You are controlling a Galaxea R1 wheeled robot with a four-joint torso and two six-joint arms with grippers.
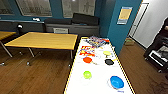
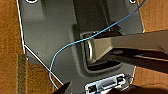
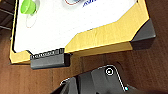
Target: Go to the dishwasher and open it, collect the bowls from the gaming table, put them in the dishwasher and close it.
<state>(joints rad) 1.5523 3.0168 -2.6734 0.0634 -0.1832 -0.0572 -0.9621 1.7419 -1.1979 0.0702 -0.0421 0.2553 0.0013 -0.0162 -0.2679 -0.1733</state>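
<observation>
The gaming table [image 1: 100,77] stretches away in front of me in the head view, with a glossy white top, red-orange graphics and yellow sides. On it lie a lime green bowl [image 1: 87,74], an orange-red bowl [image 1: 87,60], a pale yellow bowl [image 1: 107,53] and a black bowl [image 1: 109,61]. A larger blue bowl [image 1: 116,82] sits nearest me on the right. In the right wrist view the table's near end [image 3: 100,37] lies close, with the lime green bowl [image 3: 27,6] on it. The dishwasher is out of view.
A yellow-topped table [image 1: 45,40] stands to the left over wooden floor [image 1: 37,75]. A teal wall column [image 1: 122,32] rises just right of the gaming table. A person with a dark rig [image 1: 157,53] stands at the far right. A blue cable [image 2: 75,45] crosses the left wrist view.
</observation>
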